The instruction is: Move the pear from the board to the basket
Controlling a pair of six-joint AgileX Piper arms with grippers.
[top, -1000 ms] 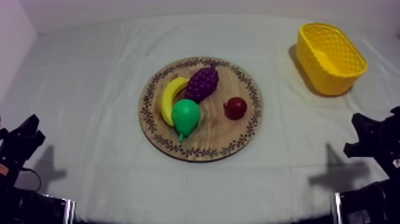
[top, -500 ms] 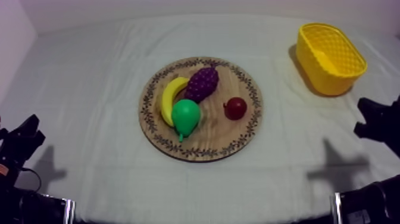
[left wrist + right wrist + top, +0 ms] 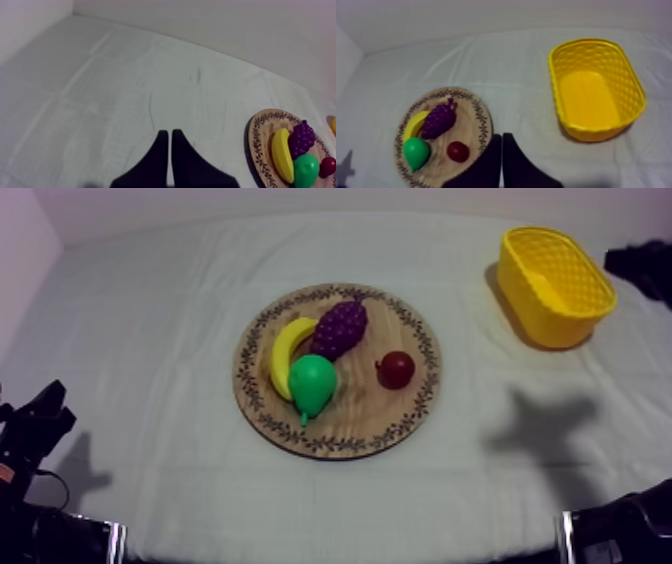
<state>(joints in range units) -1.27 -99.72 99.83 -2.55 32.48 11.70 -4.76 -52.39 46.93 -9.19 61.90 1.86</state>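
The pear (image 3: 311, 384) is bright green, the banana (image 3: 285, 353) yellow, the bunch of grapes (image 3: 339, 328) dark purple, and the small red fruit (image 3: 396, 369) deep red. The wooden board (image 3: 370, 413) is light brown, with a dark pattern of small leaves around its rim. The basket (image 3: 545, 323) is yellow with a woven lattice pattern. The cloth (image 3: 150, 338) is grey-white.

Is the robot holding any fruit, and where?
Nothing is held. The left gripper and right gripper are shut empty; the green pear lies on the round wooden board.
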